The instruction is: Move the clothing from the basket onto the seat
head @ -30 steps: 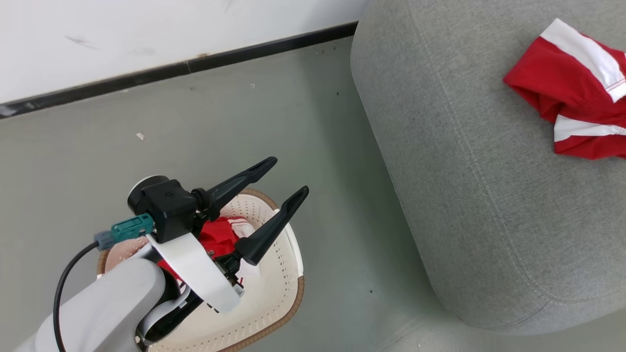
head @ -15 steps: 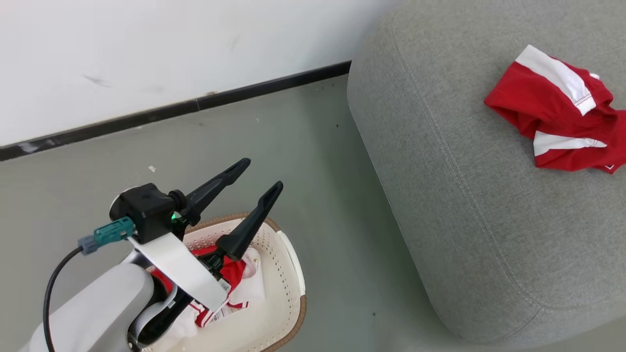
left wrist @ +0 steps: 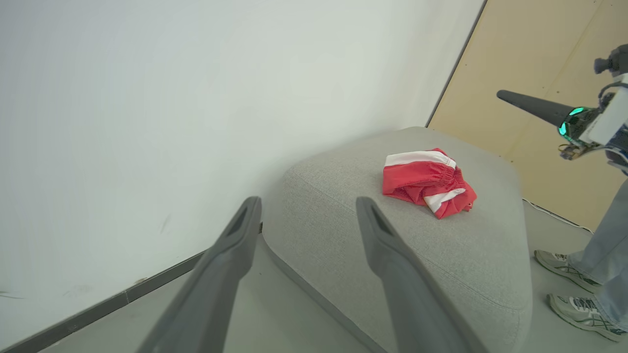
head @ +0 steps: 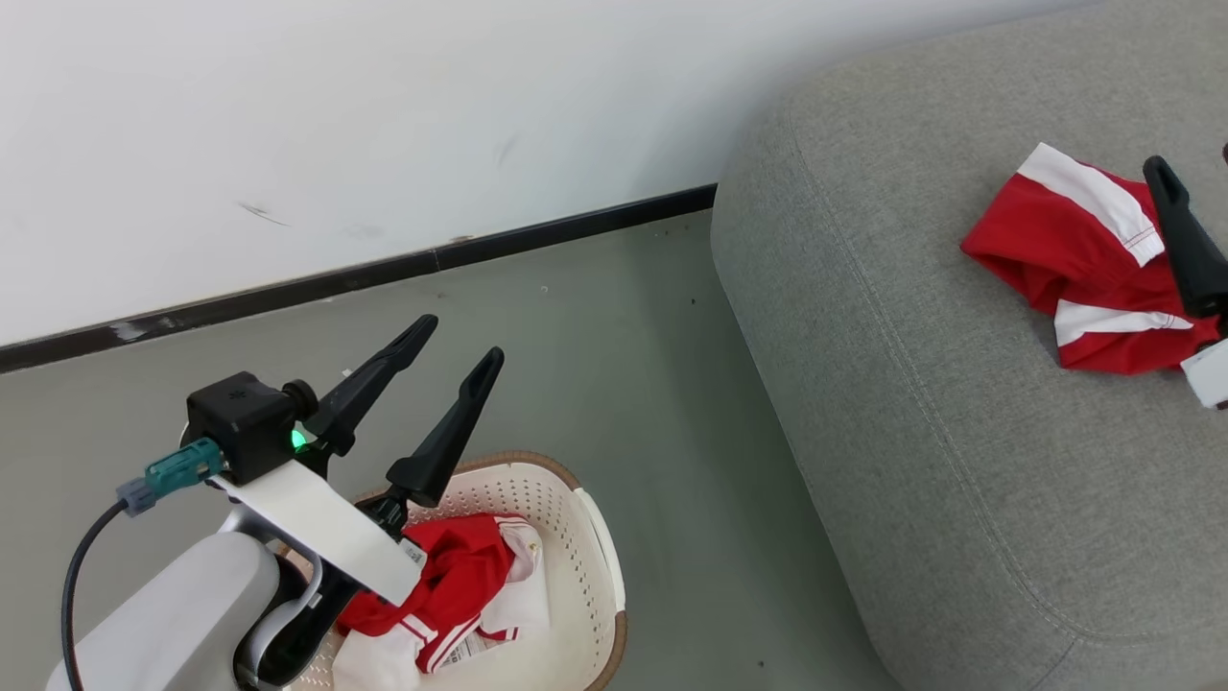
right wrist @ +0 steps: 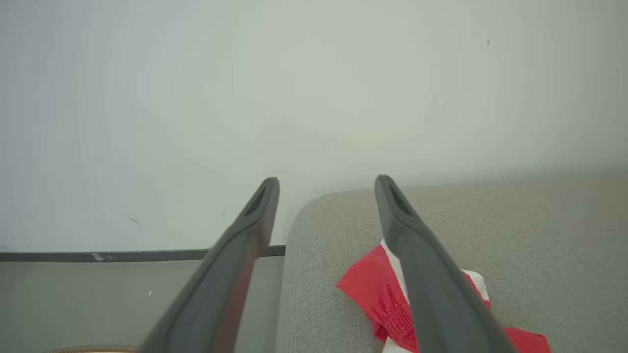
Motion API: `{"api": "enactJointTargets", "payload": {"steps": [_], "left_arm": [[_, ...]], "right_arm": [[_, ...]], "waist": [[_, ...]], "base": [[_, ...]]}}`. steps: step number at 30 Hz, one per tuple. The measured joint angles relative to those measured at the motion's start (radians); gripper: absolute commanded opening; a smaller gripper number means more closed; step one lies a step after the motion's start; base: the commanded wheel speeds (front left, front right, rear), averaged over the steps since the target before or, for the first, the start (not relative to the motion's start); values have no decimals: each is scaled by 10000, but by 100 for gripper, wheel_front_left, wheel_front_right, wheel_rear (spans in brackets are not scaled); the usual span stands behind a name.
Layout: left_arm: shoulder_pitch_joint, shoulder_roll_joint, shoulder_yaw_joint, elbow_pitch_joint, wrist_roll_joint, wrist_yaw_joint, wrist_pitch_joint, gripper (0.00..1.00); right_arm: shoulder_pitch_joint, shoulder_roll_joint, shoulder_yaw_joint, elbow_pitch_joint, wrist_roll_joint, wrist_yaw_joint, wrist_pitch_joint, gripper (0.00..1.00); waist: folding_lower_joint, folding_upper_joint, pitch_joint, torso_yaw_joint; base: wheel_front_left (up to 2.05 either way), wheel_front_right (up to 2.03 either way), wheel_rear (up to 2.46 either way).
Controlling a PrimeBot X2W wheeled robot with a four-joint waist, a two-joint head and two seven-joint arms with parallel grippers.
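Note:
One red and white piece of clothing [head: 465, 576] lies crumpled in the cream basket [head: 602, 552] at the lower left. My left gripper [head: 459, 338] hangs above the basket's far rim, open and empty, fingers pointing toward the wall. A second red and white garment [head: 1065, 245] rests on the grey-green seat [head: 911, 403]. In the left wrist view that garment [left wrist: 424, 181] lies beyond my open left gripper [left wrist: 308, 202]. One finger [head: 1185, 240] of my right gripper crosses the garment's right side. In the right wrist view my right gripper [right wrist: 327, 181] stands open and empty above the garment [right wrist: 375, 289].
A white wall with a black skirting strip [head: 384, 269] runs behind the grey floor [head: 633, 384]. The basket stands on the floor to the left of the seat. A person's shoes [left wrist: 569, 289] and trouser legs stand by the seat's far side, near a tan panel [left wrist: 530, 63].
The head view has shifted. Against the basket, my left gripper now stands further toward the wall, uncovering the garment inside. A right gripper finger has come in at the right edge.

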Motion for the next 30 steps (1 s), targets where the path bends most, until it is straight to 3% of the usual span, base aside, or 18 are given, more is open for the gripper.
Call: {"api": "enactJointTargets", "payload": {"steps": [15,30], "left_arm": [[822,8,903,483,-370,546,-190,100],[1924,-56,1766,1024,-495,1116,-278,100]], "right_arm": [[656,690,752,-345,-385,0,-915,100],[1938,1726,642,-119,-474,0,-1313,100]], "waist": [[0,0,-754,775],[0,0,-1397,1674]], "base": [[0,0,0],[0,0,0]]}}
